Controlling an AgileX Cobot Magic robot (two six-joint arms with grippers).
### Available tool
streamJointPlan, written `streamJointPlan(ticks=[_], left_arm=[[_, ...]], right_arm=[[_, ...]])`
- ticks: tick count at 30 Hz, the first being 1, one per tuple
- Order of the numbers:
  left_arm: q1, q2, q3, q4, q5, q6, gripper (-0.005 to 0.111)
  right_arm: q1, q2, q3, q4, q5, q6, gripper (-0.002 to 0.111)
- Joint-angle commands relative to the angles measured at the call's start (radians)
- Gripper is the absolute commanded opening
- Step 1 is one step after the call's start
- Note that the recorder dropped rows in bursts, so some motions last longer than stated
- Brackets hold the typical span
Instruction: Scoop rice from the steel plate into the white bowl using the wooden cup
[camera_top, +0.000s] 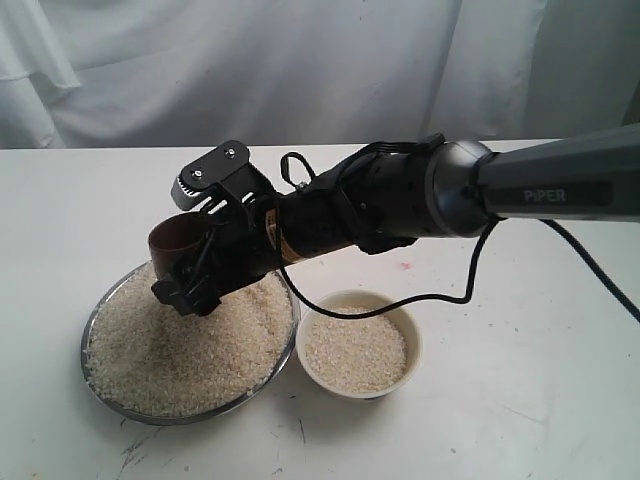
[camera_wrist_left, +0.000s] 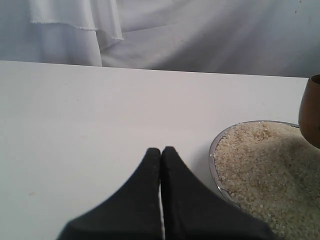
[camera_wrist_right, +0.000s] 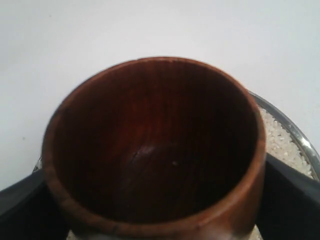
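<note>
The wooden cup (camera_top: 178, 243) hangs over the far edge of the steel plate (camera_top: 100, 306), held by my right gripper (camera_top: 200, 262), which is shut on its sides. In the right wrist view the cup (camera_wrist_right: 155, 150) fills the frame, dark inside and almost empty, one grain at its bottom, with a black finger (camera_wrist_right: 290, 200) on each side. Rice (camera_top: 185, 345) is heaped across the plate. The white bowl (camera_top: 360, 345) stands to the right of the plate, partly filled with rice. My left gripper (camera_wrist_left: 161, 150) is shut on nothing, high over the table beside the plate's rim (camera_wrist_left: 216, 150).
The right arm (camera_top: 460, 190) reaches across from the right, above the bowl, trailing a black cable (camera_top: 470, 280). A white cloth backdrop (camera_top: 300, 60) hangs behind the white table (camera_top: 520, 400).
</note>
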Motion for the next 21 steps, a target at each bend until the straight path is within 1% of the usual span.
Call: streamJointPlan(ticks=[1,2,4,11,13,15,16,17,21], left_arm=[[0.002,-0.004,0.005,-0.002,-0.007,0.0,0.0],[0.002,-0.004,0.005,-0.002,-0.007,0.0,0.0],[0.002,-0.004,0.005,-0.002,-0.007,0.0,0.0],[0.002,-0.004,0.005,-0.002,-0.007,0.0,0.0],[0.002,-0.004,0.005,-0.002,-0.007,0.0,0.0],[0.002,-0.004,0.005,-0.002,-0.007,0.0,0.0],[0.002,-0.004,0.005,-0.002,-0.007,0.0,0.0],[0.002,-0.004,0.005,-0.002,-0.007,0.0,0.0],[0.002,-0.004,0.005,-0.002,-0.007,0.0,0.0]], right_arm=[[0.001,-0.016,-0.009,0.003,-0.035,-0.02,0.031],[0.001,-0.016,-0.009,0.003,-0.03,-0.017,0.029],[0.001,-0.016,-0.009,0.003,-0.012,-0.01,0.028],[-0.001,-0.016,-0.009,0.009,-0.019,0.003,0.027],[-0.003,-0.016,-0.009,0.093,0.015,-0.112,0.027],[-0.003,-0.016,-0.009,0.254,0.017,-0.314,0.027],[-0.003,-0.016,-0.009,0.298,0.02,-0.382,0.027],[-0.001,-0.016,-0.009,0.391,0.061,-0.51,0.027],[0.006,-0.016,-0.009,0.66,0.242,-0.839,0.027]])
